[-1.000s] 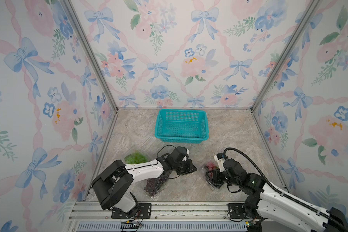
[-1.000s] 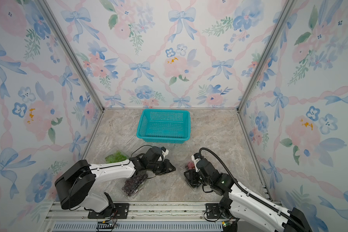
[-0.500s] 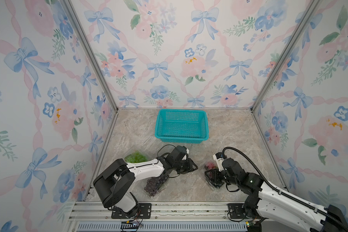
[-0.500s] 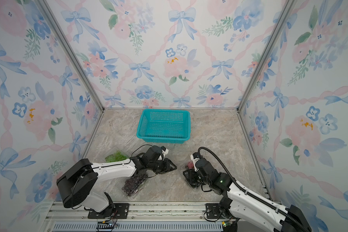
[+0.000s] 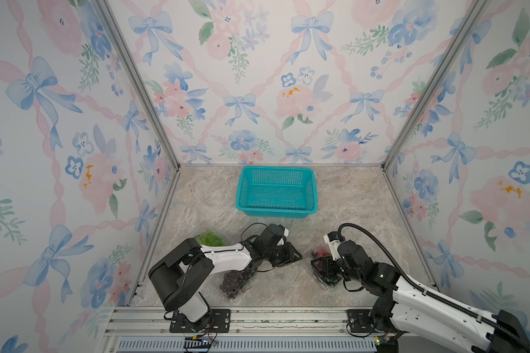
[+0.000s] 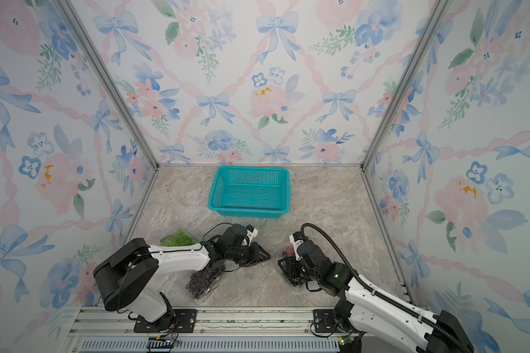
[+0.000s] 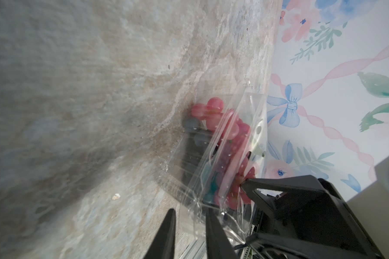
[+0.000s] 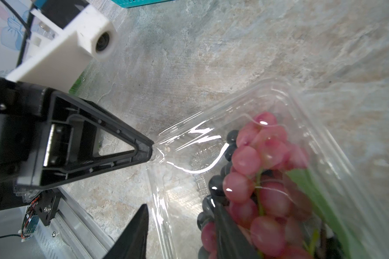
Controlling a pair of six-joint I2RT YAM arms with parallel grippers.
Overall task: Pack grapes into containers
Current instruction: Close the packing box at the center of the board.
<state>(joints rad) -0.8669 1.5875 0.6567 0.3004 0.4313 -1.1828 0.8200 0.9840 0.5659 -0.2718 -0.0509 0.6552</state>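
A clear container [image 8: 279,94] holding red grapes [image 8: 265,157] and a few blue-black ones lies at the front right of the floor, with the red grapes [image 5: 321,251] showing in both top views. My left gripper [image 7: 190,213] reaches across from the left. In the right wrist view its tip is at the lid's crumpled corner [image 8: 164,154], and it also shows in a top view [image 5: 299,259]. My right gripper [image 8: 181,210] stands open astride the container's near wall, one finger outside and one among the grapes. In the left wrist view the lid [image 7: 254,116] is half raised over the red grapes [image 7: 213,107].
A teal mesh basket [image 5: 276,192] stands at the back centre. A container of green grapes [image 5: 208,237] lies at the left behind my left arm. Another container with dark purple grapes [image 5: 233,281] lies under that arm, near the front rail [image 5: 257,314].
My left gripper has edged a little to the right, onto the container's lid corner. The right arm has hardly moved.
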